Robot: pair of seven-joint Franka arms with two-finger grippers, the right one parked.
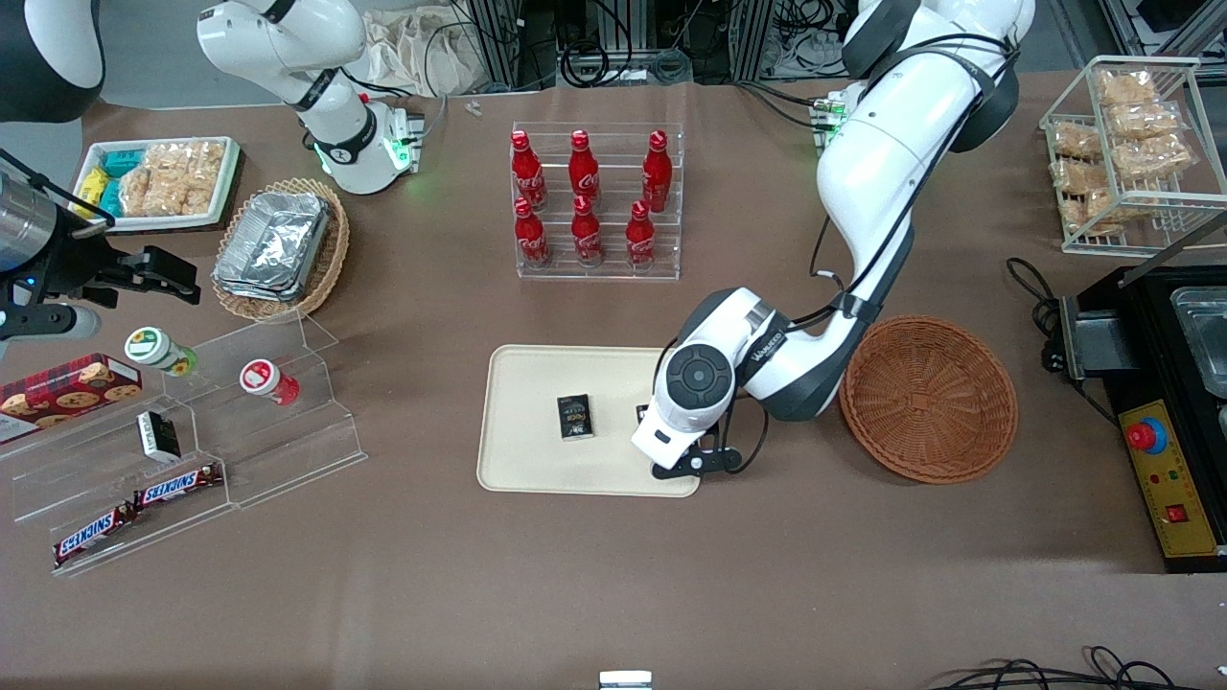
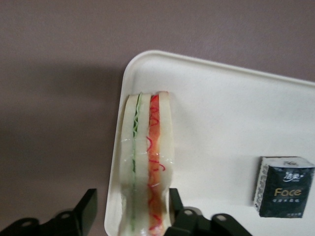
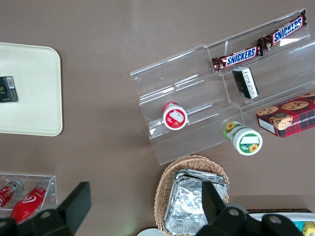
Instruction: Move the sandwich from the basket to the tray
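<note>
Sandwich seen only from wrist, lying along tray edge between parted gripper jaws; hidden under arm from front; basket beside.

Sandwich w/ red+green filling lies at cream tray edge; wicker basket beside tray.

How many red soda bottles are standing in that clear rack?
6, all in the clear rack, farther from the front camera than the tray: three bottles on the upper step, three on the lower. The gripper is over the tray.
</note>
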